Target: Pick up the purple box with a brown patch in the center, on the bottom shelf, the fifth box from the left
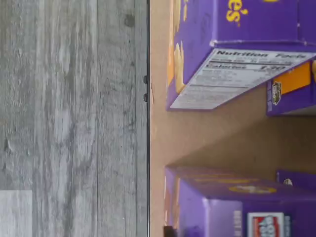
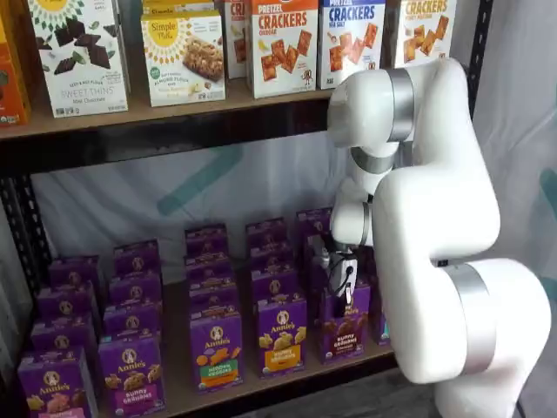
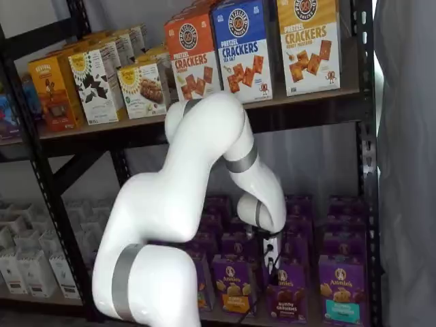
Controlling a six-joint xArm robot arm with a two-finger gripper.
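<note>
White arm [image 2: 435, 244] fills the space between camera and rack in both shelf views, wrist bent down toward the front row of the bottom shelf [image 2: 261, 392]. Upper shelf [image 2: 174, 122] holds cracker boxes [image 2: 283, 43], not relevant. Bottom shelf carries rows of purple cartons running front to back; the purple box [image 2: 342, 326], brown bunny cookies on its front, stands upright at the shelf's front edge, also visible at [image 3: 286, 296]. Orange-band box [image 2: 281, 335] sits just beside it on one side, teal-band box [image 3: 338, 286] on the other, so neighbours are close both ways. Gripper [image 2: 341, 277] hangs right at the top of the purple box, slightly in front of and above it; the box lies directly below and a touch behind the fingers, long axis vertical. Key relation: gripper is already lined up over the target's column, so the coming move looks like a short drop or push-in, not a sideways shift. Fingers show only as a dark shape with a cable beside them, side-on, no gap readable and no box seen between them, so cannot tell if they are apart or together. Same in the other shelf view at [image 3: 272, 262]. Wrist view shows the shelf edge [image 1: 148, 118], grey floor [image 1: 69, 118] and purple carton tops with a bare tan gap between; fingers not seen there. Likely stage: final approach, grasp not yet made. Risk: knocking a neighbour.
</note>
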